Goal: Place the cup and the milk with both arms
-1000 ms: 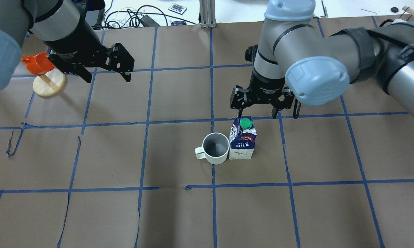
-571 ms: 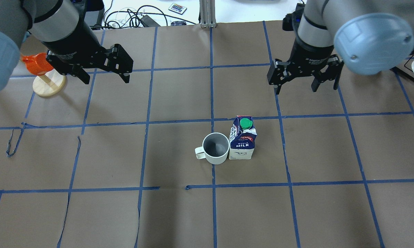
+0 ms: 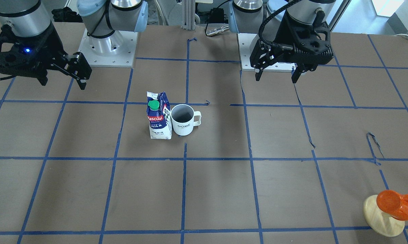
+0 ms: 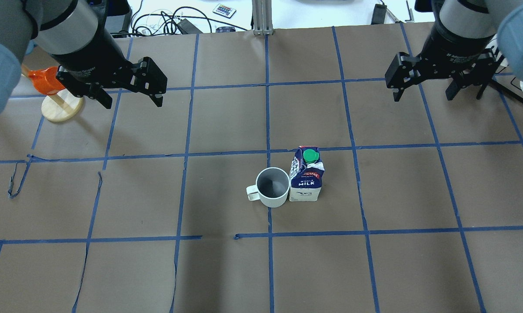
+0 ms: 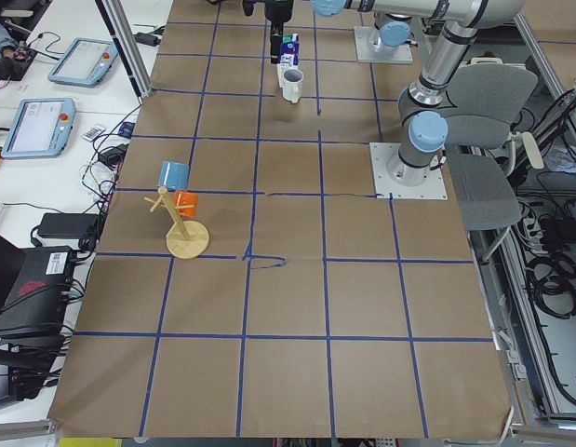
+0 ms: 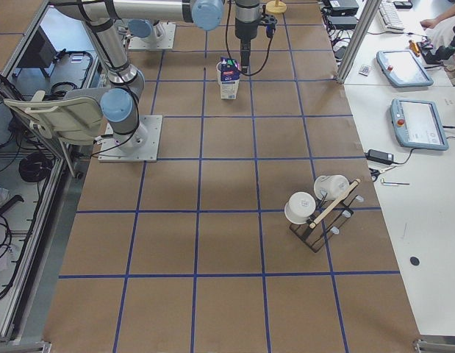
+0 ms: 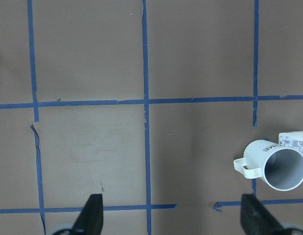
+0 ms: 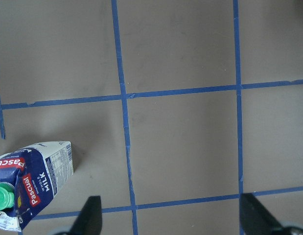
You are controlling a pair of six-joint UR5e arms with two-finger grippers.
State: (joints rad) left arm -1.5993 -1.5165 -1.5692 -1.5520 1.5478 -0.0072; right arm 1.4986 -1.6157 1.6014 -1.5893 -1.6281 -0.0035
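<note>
Cup (image 4: 273, 187) and milk (image 4: 305, 178) stand upright, side by side near the middle of the table (image 4: 396, 269). They're touching or as good as, with the cup on the robot's left of the carton. That closeness is the worry: a finger coming down between them would find no room. A nudge on one would shove the other, and the tall, narrow carton looks the likelier to tip.

The cup is white, grey inside, handle pointing away from the carton, "HOME" on its far side from the robot. The carton is dark blue and white, with a green cap, a red Pascual band and a slightly crumpled gable.

Out wide, the left gripper (image 4: 134, 103) hangs with jaws spread and empty, well apart from the cup. The right gripper (image 4: 423, 98) is likewise parted, holding nothing, well clear of the milk. Beyond the left gripper, an orange mug (image 4: 44, 80) sits on a wooden stand (image 4: 62, 108).
</note>
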